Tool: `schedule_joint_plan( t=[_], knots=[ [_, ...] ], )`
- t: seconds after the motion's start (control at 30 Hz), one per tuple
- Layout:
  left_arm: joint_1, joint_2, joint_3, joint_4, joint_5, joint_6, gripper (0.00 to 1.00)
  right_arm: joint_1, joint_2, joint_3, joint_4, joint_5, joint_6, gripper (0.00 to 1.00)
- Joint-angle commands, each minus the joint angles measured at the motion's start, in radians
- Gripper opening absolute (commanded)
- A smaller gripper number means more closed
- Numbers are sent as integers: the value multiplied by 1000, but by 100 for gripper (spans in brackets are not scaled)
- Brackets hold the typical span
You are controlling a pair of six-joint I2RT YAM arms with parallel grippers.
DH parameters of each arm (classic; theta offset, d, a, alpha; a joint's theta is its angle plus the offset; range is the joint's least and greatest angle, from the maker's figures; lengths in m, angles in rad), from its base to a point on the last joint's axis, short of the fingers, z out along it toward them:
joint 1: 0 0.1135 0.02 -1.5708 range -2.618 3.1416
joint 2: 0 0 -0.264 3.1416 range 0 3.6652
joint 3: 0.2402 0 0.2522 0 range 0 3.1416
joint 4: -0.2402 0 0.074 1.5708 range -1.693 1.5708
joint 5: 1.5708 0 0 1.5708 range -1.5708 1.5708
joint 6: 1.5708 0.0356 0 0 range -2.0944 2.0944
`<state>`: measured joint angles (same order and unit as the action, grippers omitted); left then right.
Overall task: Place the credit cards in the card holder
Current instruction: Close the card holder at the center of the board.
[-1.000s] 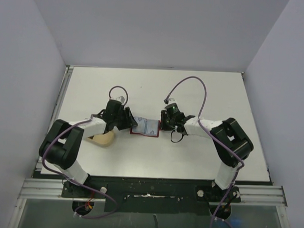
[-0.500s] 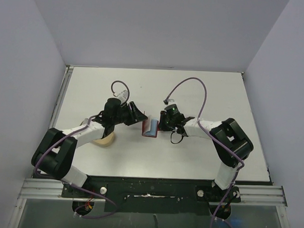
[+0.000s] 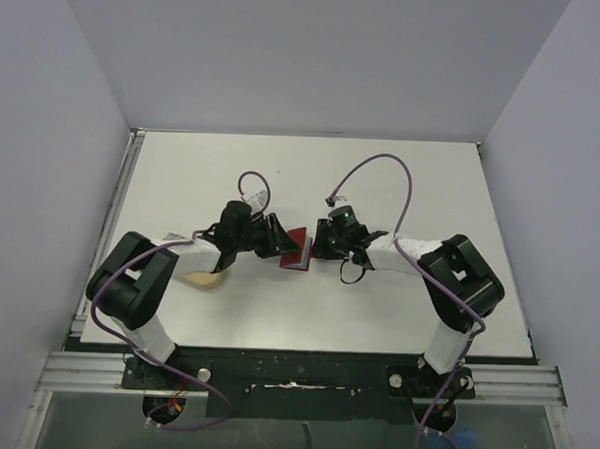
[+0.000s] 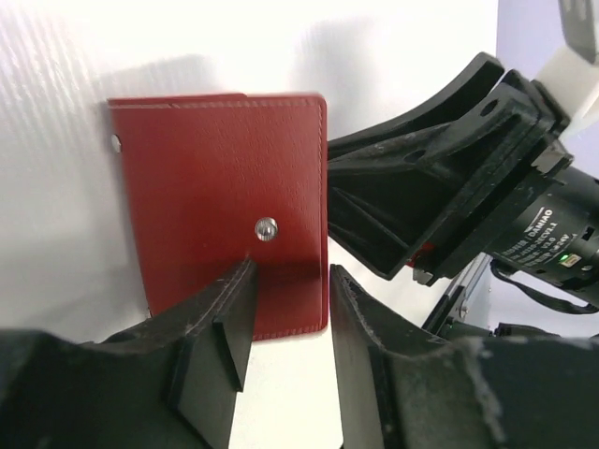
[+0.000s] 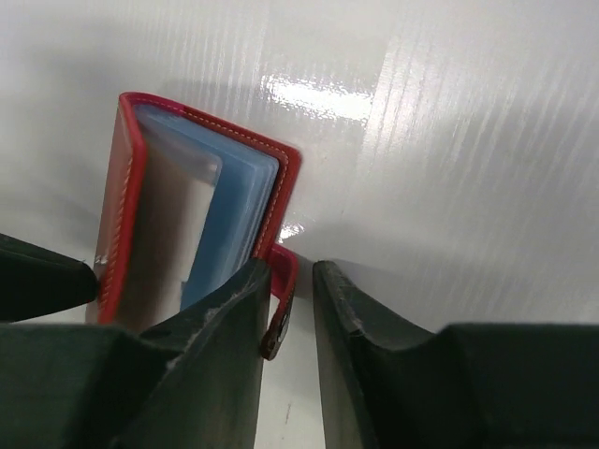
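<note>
Left wrist: holder poss. in hand

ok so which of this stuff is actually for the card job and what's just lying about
For the job:
- card holder, red, half folded
- plastic card sleeves, pale blue, already inside it

Lying about:
- tan dish, left of the holder

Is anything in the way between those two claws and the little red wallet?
Nothing visible. The left gripper is right at the card holder cover, and the snap tab sits between the fingers of the right gripper.
</note>
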<state>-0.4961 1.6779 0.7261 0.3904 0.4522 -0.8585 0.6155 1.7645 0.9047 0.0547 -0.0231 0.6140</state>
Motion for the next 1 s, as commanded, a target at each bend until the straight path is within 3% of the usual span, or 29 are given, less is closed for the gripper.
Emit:
schedule_joint_plan(
  t=[0.0, 0.27, 0.43, 0.63, 0.97],
  knots=[
    [-16, 28, 42, 56, 47, 32, 36, -11, -66, -15, -5, 5, 0, 29],
    [-17, 48, 72, -63, -56, 132, 30, -18, -106, -35, -3, -3, 3, 20],
    [-26, 63, 93, -125, -114, 188, 13, -18, -127, -39, 14, -15, 3, 13],
    [-38, 85, 109, -162, -152, 214, 13, -19, -127, -40, 54, -72, 10, 7],
    [-48, 96, 114, -193, -188, 222, 14, -21, -94, 3, 70, -135, 28, 11]
  ],
)
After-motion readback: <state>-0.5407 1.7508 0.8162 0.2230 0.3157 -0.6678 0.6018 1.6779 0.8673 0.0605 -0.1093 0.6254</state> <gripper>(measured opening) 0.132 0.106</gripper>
